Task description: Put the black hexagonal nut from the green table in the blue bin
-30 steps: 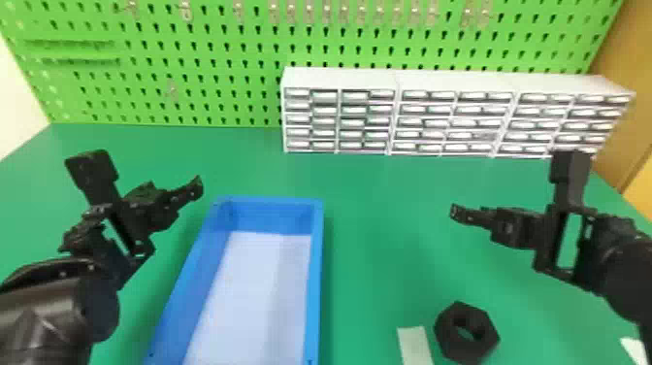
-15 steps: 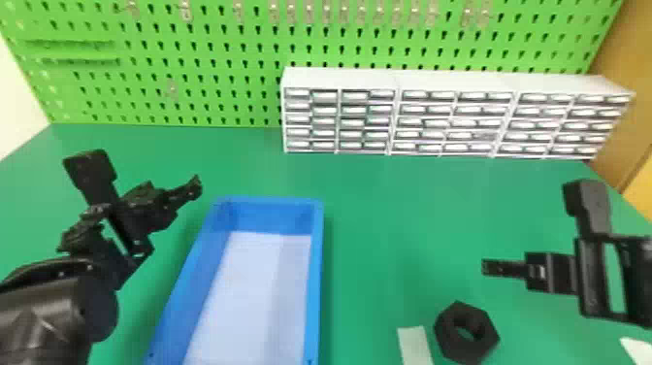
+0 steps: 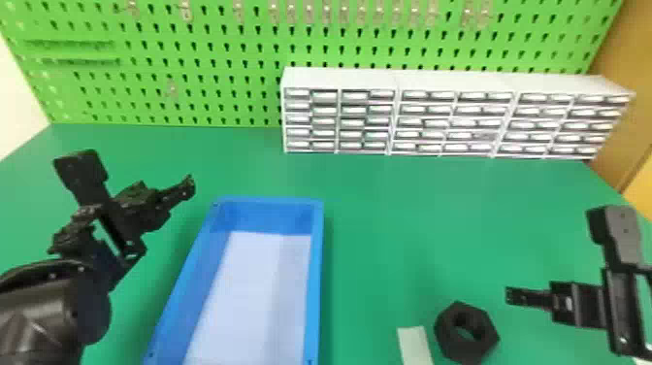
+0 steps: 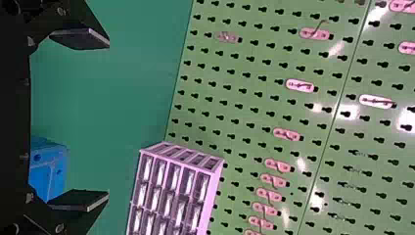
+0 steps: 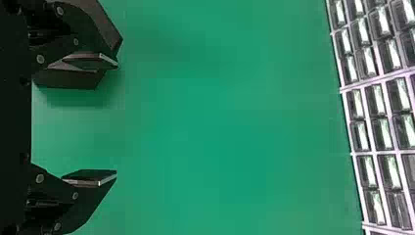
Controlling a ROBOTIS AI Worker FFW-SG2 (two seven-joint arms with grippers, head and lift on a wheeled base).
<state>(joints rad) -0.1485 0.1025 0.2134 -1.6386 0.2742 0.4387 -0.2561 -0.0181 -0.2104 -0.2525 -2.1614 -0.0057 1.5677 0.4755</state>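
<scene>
The black hexagonal nut (image 3: 466,332) lies flat on the green table (image 3: 388,208) near the front, right of the blue bin (image 3: 321,272). Just to the nut's right and above the table is my right gripper (image 3: 515,296). In the right wrist view the right gripper (image 5: 117,120) is open, and the nut (image 5: 71,79) is partly hidden behind its upper finger. My left gripper (image 3: 190,185) hangs left of the bin's far end. The left wrist view has the left gripper (image 4: 108,120) open, with the bin (image 4: 49,171) beyond its fingers.
A white drawer cabinet (image 3: 451,116) stands along the back right of the table, before a green pegboard (image 3: 194,63). A pale strip (image 3: 415,345) lies between the bin and the nut.
My right gripper has moved right and toward the robot, its arm now straighter across the view. The left arm, nut and bin have stayed in place.
</scene>
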